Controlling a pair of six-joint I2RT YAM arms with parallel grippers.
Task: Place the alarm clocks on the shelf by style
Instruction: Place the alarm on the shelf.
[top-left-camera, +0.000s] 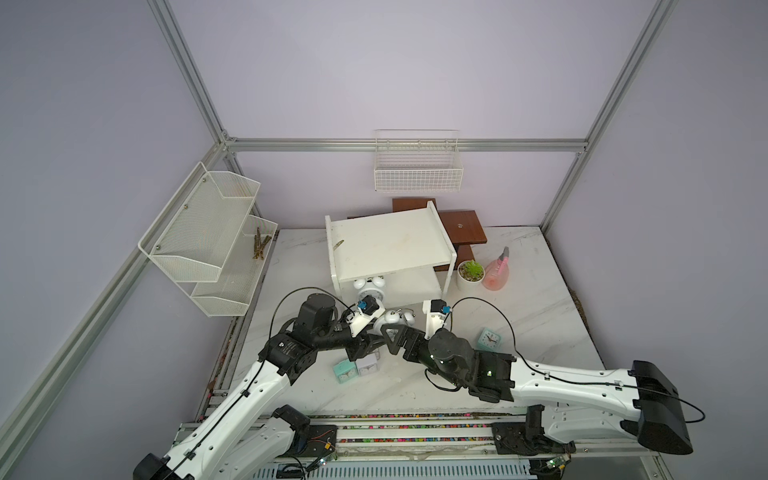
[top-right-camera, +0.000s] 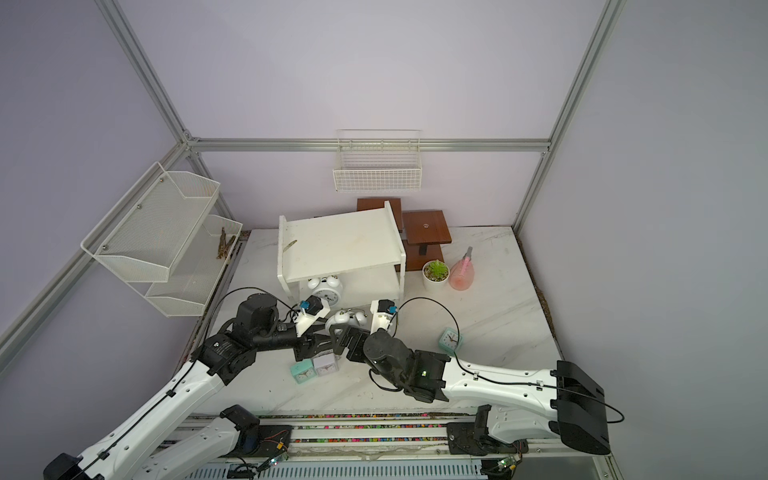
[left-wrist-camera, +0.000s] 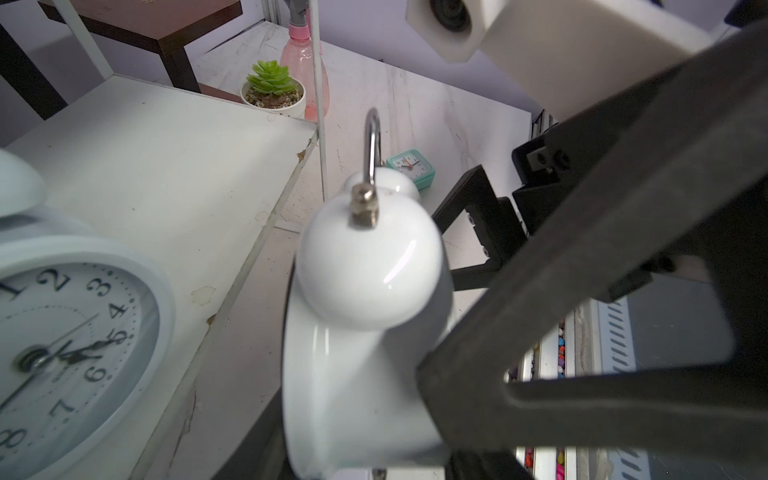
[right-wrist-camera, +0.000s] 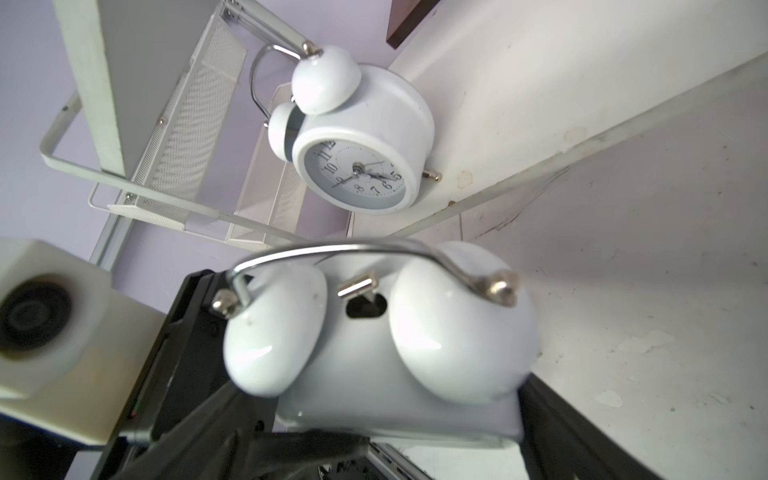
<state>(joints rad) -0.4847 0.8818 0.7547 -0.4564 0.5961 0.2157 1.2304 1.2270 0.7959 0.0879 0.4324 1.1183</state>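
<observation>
- Just before the shelf (top-left-camera: 386, 245), off the front edge of its lower board (left-wrist-camera: 166, 166): white twin-bell clock (top-left-camera: 395, 318) between the two arms, bells and handle arch uppermost.
- At that clock's round body, left gripper (top-left-camera: 374, 337): partly closed and clamped on it, one finger flat against the casing in the left wrist view, no gap seen.
- On either side of the same clock, right gripper (top-left-camera: 395, 334): jaws spread wide in the right wrist view, no firm contact made out; judged let go.
- On the lower board, toward the robot's left end: second twin-bell clock (top-left-camera: 370, 289), upright, dial toward the robot.
- Governing relation: bare stretch of lower board straight beyond the held clock, to the right of the standing one; near, not touching.
- Judgement: carry rests with the left arm; short push away from the robot called for; handle arch against the upper board to be watched.
- Elsewhere on the desk: mint green clock (top-left-camera: 489, 340) well apart to the right; another mint clock (top-left-camera: 345, 372) and white square clock (top-left-camera: 366, 365) side by side under the left arm.
</observation>
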